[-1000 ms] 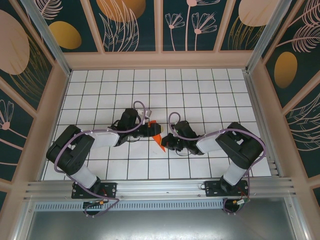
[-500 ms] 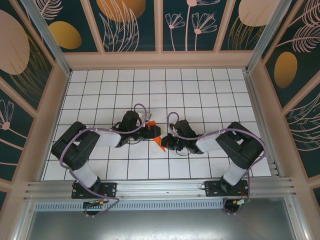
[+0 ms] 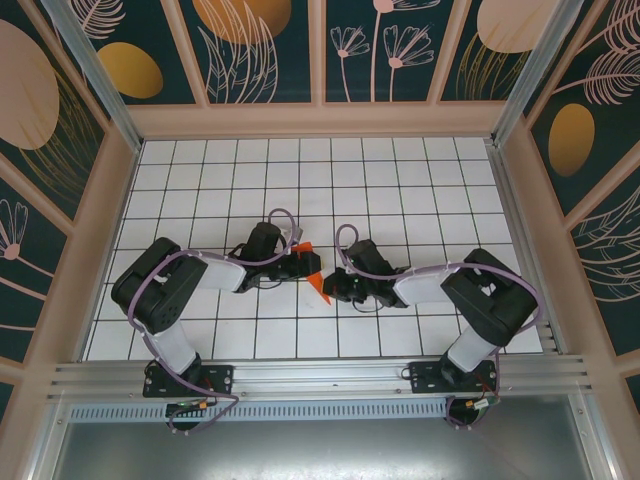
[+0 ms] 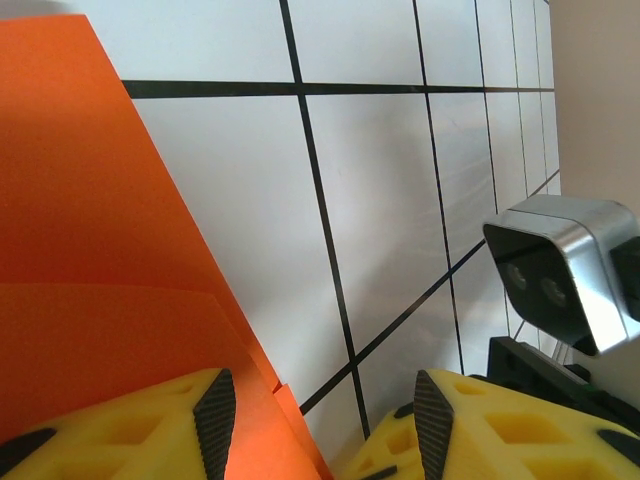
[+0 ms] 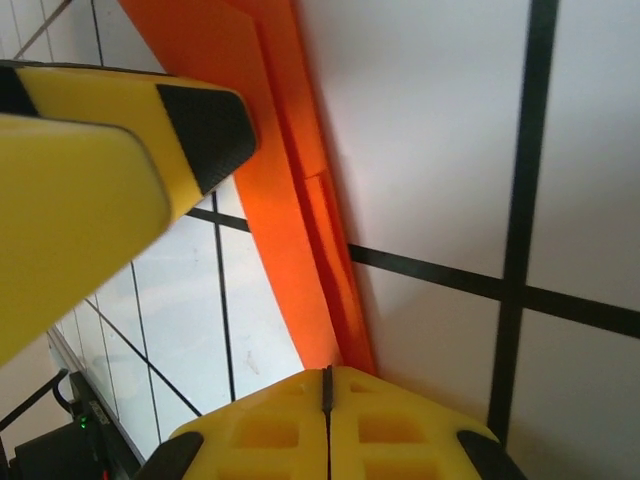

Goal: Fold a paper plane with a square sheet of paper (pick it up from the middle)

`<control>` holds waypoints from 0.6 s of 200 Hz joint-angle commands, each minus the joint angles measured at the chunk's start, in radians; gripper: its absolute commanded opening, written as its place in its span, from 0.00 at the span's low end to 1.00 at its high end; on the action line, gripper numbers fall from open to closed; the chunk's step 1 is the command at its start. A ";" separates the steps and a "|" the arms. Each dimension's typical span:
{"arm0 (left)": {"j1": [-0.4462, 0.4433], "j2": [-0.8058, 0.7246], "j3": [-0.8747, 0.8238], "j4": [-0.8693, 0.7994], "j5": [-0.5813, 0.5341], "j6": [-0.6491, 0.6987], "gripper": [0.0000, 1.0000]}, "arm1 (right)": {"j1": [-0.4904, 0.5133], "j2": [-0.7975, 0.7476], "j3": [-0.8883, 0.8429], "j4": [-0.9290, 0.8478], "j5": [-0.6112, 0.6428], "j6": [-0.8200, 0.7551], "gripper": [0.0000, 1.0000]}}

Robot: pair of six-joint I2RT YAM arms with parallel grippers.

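Now a narrow folded strip of bright orange paper [image 4: 100, 250] sits with its pointed near end under the tips of the right gripper [image 5: 325, 388], jaws pressed together. From that gripper its long axis runs away and slightly left, its wider far part reaching the left gripper [image 4: 323, 418], whose jaws stand spread about one edge

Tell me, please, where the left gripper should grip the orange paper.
Probably the layered edge of the orange paper, away from the narrow end under the right gripper. The open left gripper can slide on edge-first from the left, the sheet being thin.
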 commanded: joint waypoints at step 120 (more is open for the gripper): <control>-0.002 0.034 -0.008 -0.064 -0.038 0.006 0.54 | 0.010 0.115 0.022 0.185 0.018 0.104 0.09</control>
